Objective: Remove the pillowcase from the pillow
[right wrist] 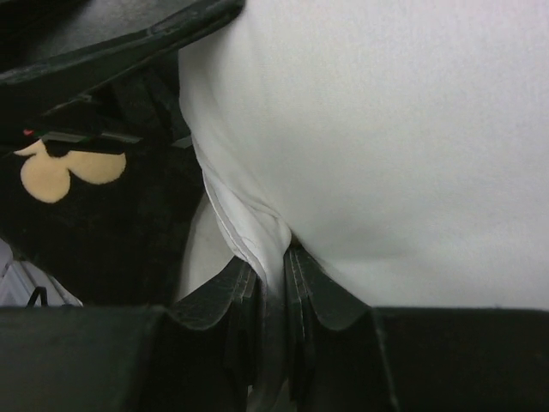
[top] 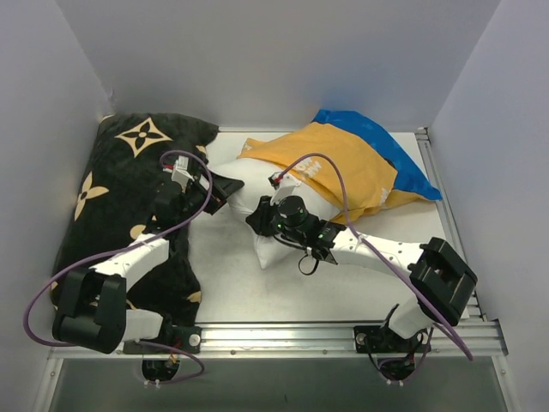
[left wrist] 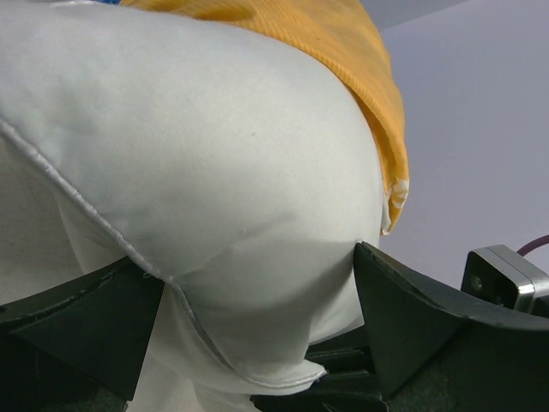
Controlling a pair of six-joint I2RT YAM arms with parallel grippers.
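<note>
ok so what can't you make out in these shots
- top view: far end of the pillow, covered by the pillowcase; how much is inside is unclear
- top view: tips of the right pincer, hidden under its own wrist
- left wrist view: the table, blocked by the pillow
- top view: print on the pillowcase's blue side, too small

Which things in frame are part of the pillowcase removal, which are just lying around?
In the job: pillowcase, orange side showing; pillow; right gripper, pinching the pillow's seam; left gripper, open around a pillow corner.
Lying about: black flowered blanket.
</note>
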